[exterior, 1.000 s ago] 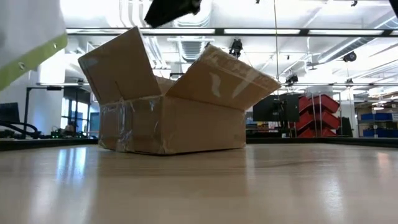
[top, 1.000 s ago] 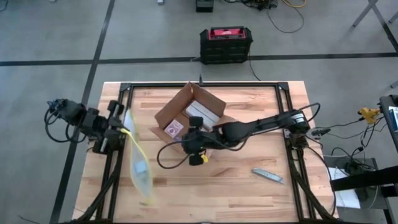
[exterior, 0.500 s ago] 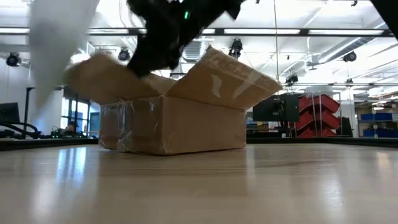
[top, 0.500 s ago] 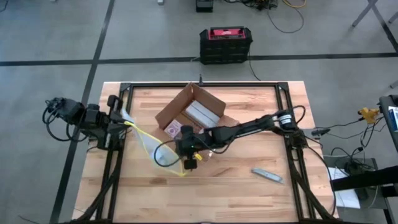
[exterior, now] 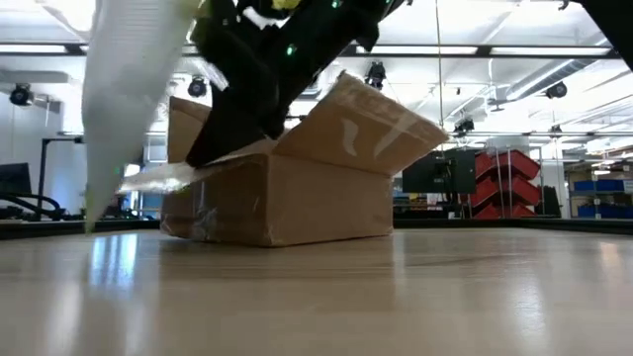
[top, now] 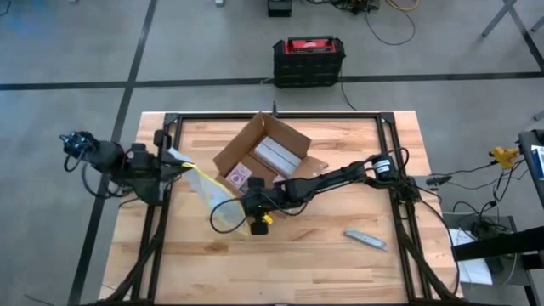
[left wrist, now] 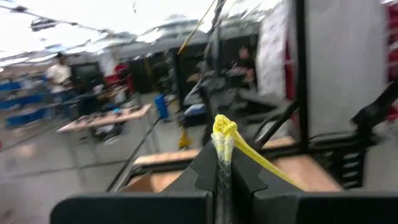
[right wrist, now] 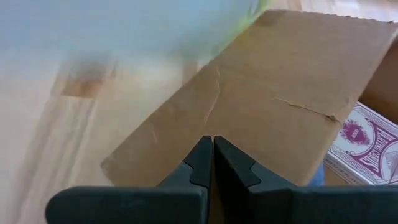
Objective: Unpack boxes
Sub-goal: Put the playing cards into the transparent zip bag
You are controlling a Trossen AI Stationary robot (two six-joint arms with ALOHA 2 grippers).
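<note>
1. As the right end effector (top: 252,206) has snapped its fingers together, empty, it hangs over the near flap of the open brown cardboard carton (top: 265,157) mid-worktop (top: 340,263).
2. Left end effector (left wrist: 222,163) stays clenched on the clear yellow-edged plastic pouch (top: 214,194), held high beside the carton.
3. Unpacking looks underway; a patterned card pack (top: 239,176) remains inside.

Wooden table (top: 323,246) carries carton (top: 270,155) and knife (top: 365,240).

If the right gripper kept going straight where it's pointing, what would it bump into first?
Probably the cardboard box's brown flap: in its wrist view the shut right gripper points right at it, though depth is hard to judge.
</note>
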